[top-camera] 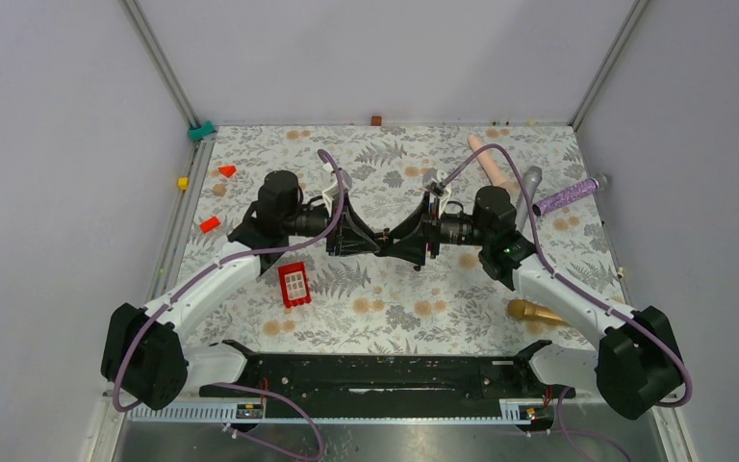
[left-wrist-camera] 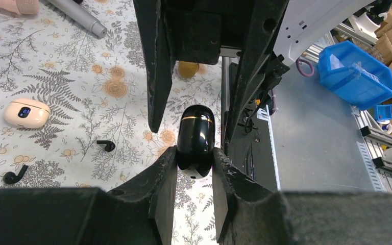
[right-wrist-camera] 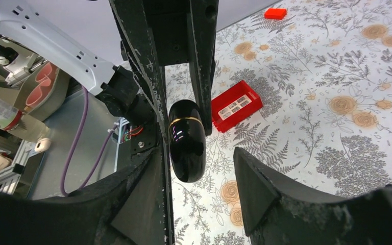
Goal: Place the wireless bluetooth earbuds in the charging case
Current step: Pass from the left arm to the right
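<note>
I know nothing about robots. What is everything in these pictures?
earbuds: two, black, loose on the floral cloth
black case: one, glossy with gold line, held above the cloth
cream case: one, cream, on the cloth near the earbuds
red block: one, red and white, near left of the cloth
small red pieces: two, red, cloth's left side
rods: three, pink, grey, purple, far right
gold object: one, gold, near right
left gripper: one, black, shut on the black case
right gripper: one, black, open, fingers either side of the black case
</note>
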You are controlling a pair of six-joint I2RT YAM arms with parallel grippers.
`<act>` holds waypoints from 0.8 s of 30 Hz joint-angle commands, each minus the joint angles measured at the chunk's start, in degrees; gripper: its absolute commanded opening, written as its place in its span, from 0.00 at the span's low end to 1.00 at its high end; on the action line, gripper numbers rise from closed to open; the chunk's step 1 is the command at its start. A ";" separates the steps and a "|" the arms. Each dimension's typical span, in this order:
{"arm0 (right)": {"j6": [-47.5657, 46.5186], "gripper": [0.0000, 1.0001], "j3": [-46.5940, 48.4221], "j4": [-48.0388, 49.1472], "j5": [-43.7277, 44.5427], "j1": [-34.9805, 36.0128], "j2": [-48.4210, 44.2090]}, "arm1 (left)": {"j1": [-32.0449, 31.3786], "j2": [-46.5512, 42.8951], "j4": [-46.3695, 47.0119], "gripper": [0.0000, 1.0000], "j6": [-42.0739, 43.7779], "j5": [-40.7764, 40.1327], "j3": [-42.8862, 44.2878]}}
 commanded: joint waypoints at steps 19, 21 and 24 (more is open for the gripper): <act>3.43 0.23 -0.22 6.61 -4.78 0.85 1.13 | 0.28 -1.87 4.85 0.04 -0.24 2.03 -1.21; 3.44 0.19 -0.20 6.65 -4.96 0.94 1.08 | 0.30 -1.75 4.52 0.07 -0.17 2.15 -0.94; 3.35 0.15 -0.20 6.44 -5.10 0.94 0.75 | 0.32 -1.68 3.78 0.18 0.32 2.33 -0.58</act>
